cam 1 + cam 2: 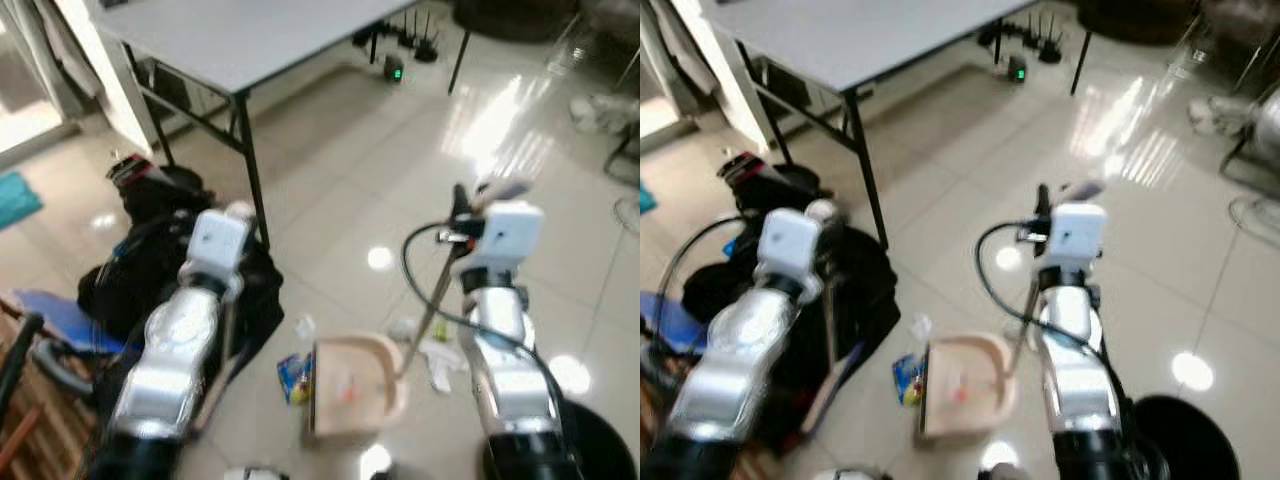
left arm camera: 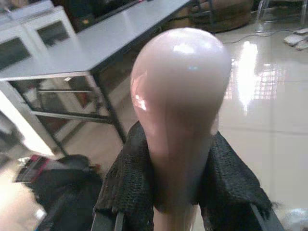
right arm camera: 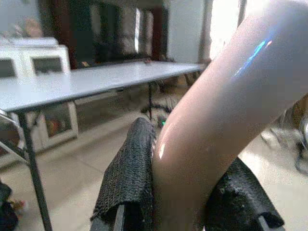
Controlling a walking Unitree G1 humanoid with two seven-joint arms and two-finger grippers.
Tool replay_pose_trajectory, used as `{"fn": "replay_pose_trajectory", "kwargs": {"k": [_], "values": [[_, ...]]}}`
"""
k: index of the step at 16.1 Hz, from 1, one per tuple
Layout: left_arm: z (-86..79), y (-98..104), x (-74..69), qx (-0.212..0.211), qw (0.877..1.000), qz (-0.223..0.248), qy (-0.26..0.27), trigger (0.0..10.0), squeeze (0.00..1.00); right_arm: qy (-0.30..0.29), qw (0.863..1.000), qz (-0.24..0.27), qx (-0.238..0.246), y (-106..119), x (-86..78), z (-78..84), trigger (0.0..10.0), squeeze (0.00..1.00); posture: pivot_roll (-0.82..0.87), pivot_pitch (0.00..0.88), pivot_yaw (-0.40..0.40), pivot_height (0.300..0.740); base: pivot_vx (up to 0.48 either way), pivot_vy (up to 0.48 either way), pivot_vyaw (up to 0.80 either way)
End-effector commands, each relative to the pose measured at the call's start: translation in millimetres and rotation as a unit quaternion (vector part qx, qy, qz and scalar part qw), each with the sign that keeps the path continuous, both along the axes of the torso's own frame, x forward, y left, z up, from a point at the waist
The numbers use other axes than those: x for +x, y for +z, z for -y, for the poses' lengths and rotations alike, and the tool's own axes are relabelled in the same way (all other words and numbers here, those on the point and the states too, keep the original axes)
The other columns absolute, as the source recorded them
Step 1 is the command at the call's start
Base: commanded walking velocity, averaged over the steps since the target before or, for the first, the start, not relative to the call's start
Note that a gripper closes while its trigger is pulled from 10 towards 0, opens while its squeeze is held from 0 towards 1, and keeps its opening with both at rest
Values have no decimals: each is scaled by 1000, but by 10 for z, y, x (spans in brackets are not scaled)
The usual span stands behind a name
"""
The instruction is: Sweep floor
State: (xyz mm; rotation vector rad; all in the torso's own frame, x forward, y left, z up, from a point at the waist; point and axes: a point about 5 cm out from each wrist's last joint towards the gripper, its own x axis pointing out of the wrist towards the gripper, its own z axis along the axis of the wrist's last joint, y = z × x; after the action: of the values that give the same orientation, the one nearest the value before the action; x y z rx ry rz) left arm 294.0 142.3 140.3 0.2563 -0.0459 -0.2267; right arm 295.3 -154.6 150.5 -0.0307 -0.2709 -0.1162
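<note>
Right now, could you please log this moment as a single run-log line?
left gripper: shut on broom handle | right gripper: shut on dustpan handle | dustpan: on floor beside litter

Pale pink dustpan, grey table, glossy beige floor

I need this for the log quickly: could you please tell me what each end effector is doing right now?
Left end effector: closed on a pink broom handle.
Right end effector: closed on the pink dustpan handle, dustpan on the floor.
</note>
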Motion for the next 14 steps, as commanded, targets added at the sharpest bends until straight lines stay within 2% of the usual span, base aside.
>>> {"fn": "replay_pose_trajectory", "kwargs": {"k": [1, 4, 7, 9, 13, 14], "values": [[-9, 50, 32, -5, 1000, 14, 2, 10000, 0, -15, 1000, 20, -16, 84, 61, 80, 10000, 0, 171, 176, 15, 740, 0, 0, 0], [18, 12, 34, -35, 999, 13, 9, 10000, 0, -2, 999, 33, -17, 114, 106, 68, 10000, 0, 158, 219, 16, 740, 0, 0, 0], [-13, -41, 25, -20, 999, 29, 30, 10000, 0, 7, 999, 38, -15, 75, 131, 56, 10000, 0, 160, 272, -3, 740, 0, 0, 0], [18, -42, 87, -22, 999, 41, 23, 10000, 0, -5, 999, 41, -14, 42, 153, 104, 10000, 0, 166, 304, 2, 740, 0, 0, 0], [44, -47, 183, -27, 998, 46, 17, 10000, 0, 8, 998, 65, -20, 48, 190, 38, 10000, 0, 150, 347, 23, 740, 0, 0, 0], [105, -30, 250, -29, 998, 57, 15, 10000, 0, 7, 997, 77, -26, 64, 232, 65, 10000, 0, 166, 369, 26, 740, 0, 0, 0]]}}
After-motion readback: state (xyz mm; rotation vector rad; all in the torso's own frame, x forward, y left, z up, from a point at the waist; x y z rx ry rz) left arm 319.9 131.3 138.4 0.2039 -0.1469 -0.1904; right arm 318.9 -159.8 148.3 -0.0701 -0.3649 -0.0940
